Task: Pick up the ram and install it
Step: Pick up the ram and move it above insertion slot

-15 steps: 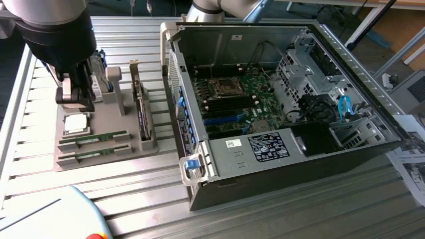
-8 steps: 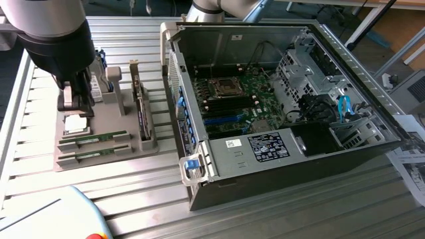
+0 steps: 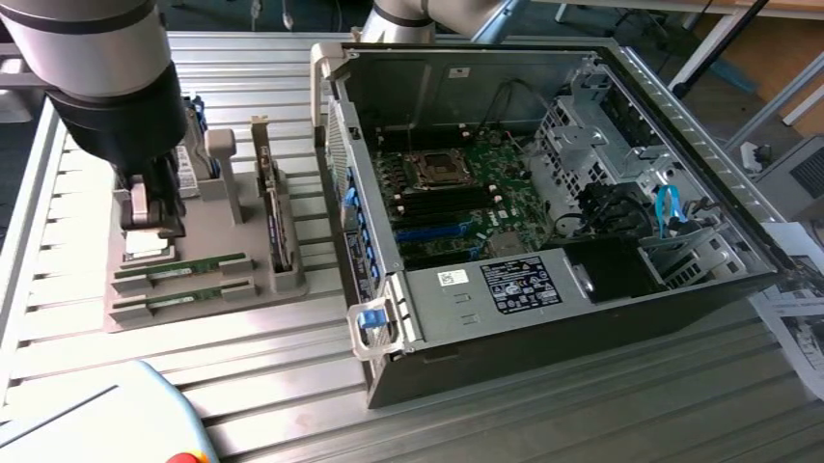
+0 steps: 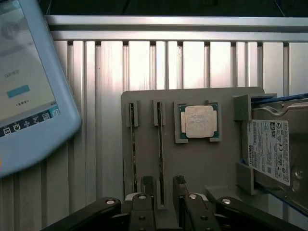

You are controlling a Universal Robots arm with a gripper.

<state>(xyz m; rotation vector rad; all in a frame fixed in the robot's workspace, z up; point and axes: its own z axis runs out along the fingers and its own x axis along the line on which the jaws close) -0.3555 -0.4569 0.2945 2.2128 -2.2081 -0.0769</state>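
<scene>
In the exterior view my gripper (image 3: 156, 226) hangs over the grey holder (image 3: 289, 282), near nine o'clock of the frame. My fingers (image 4: 146, 186) stand parted with nothing held, still above the ram (image 4: 160, 144), which sits edge-up in its slot. They do not touch it yet. A second stick (image 4: 132, 144) rests in the slot just beside. From the holder, the teach pendant (image 3: 116, 415) lies toward six o'clock and the open computer case (image 3: 438, 309) toward three o'clock.
</scene>
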